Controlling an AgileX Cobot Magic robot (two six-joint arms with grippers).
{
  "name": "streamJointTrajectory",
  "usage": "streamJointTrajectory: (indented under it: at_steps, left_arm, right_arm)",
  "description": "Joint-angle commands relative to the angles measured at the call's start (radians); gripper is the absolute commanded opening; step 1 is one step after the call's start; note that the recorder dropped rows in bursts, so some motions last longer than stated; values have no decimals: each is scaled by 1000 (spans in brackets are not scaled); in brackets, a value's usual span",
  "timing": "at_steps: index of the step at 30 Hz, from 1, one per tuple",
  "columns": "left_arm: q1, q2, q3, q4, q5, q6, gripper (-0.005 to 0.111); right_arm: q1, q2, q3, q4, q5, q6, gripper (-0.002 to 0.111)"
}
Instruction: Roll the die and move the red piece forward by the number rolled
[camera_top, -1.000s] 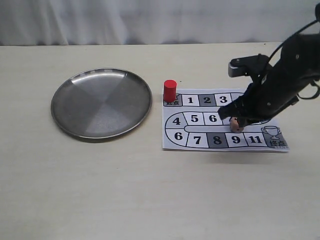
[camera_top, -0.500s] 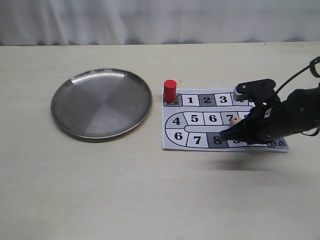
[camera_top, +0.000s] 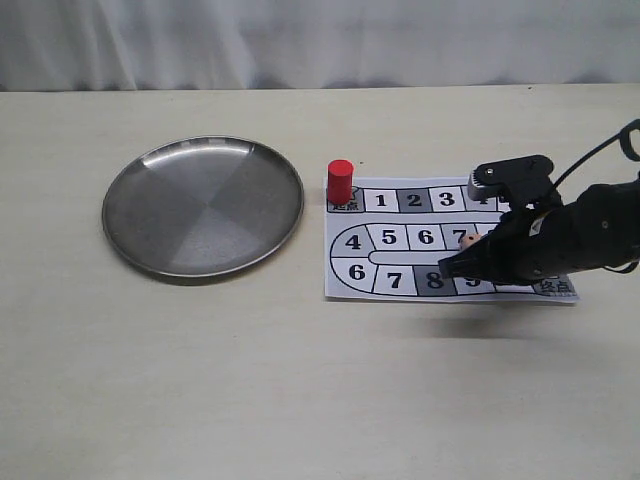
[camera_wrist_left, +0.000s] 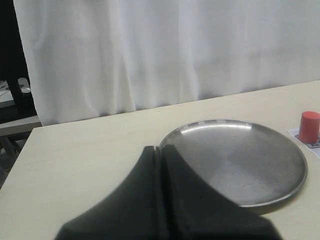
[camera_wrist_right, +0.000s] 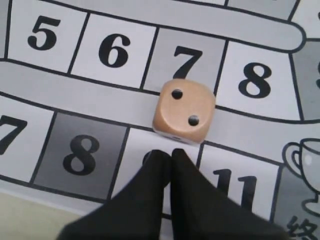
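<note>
The die (camera_wrist_right: 184, 111) lies on the numbered paper board (camera_wrist_right: 90, 100), two pips up, on the strip below square 7. My right gripper (camera_wrist_right: 170, 152) is shut and empty, its tips just short of the die over the square between 8 and 11. In the exterior view the die (camera_top: 466, 243) peeks out beside the right gripper (camera_top: 447, 268), which lies low over the board (camera_top: 400, 258). The red piece (camera_top: 340, 180) stands upright on the start square left of square 1. My left gripper (camera_wrist_left: 160, 150) is shut, holding nothing, short of the plate's edge.
A round steel plate (camera_top: 203, 205) sits left of the board; the left wrist view shows the plate (camera_wrist_left: 240, 160) with the red piece (camera_wrist_left: 309, 126) beyond it. A white curtain backs the table.
Over the second the right arm dropped and tilted low across the board's lower row, and the die now shows free beside its tips. Almost nothing moved in the last half second.
</note>
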Motion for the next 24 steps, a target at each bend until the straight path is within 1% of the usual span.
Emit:
streamJointTrajectory:
  at_steps: [1, 7, 11, 16, 18, 20, 21, 24]
  left_arm:
    - [-1, -1, 2, -4, -7, -2, 0]
    - [-1, -1, 2, -4, -7, -2, 0]
    - [-1, -1, 2, -4, -7, -2, 0]
    - [-1, -1, 2, -4, -7, -2, 0]
    - [-1, -1, 2, -4, -7, -2, 0]
    - [-1, -1, 2, -4, -7, -2, 0]
    - [-1, -1, 2, -4, -7, -2, 0]
    - [-1, -1, 2, -4, -7, -2, 0]
  right_arm:
    - [-4, -5, 7, -8, -14, 5, 4]
    - [-4, -5, 7, -8, 2, 5, 4]
    - [-2, -16, -4, 41, 12, 14, 4]
    - [0, -70, -67, 49, 126, 14, 4]
    - [15, -84, -97, 49, 168, 15, 4]
    - [52, -86, -132, 49, 182, 35, 5]
    - [76, -86, -149, 49, 180, 35, 6]
    - [144, -76, -214, 49, 184, 28, 18]
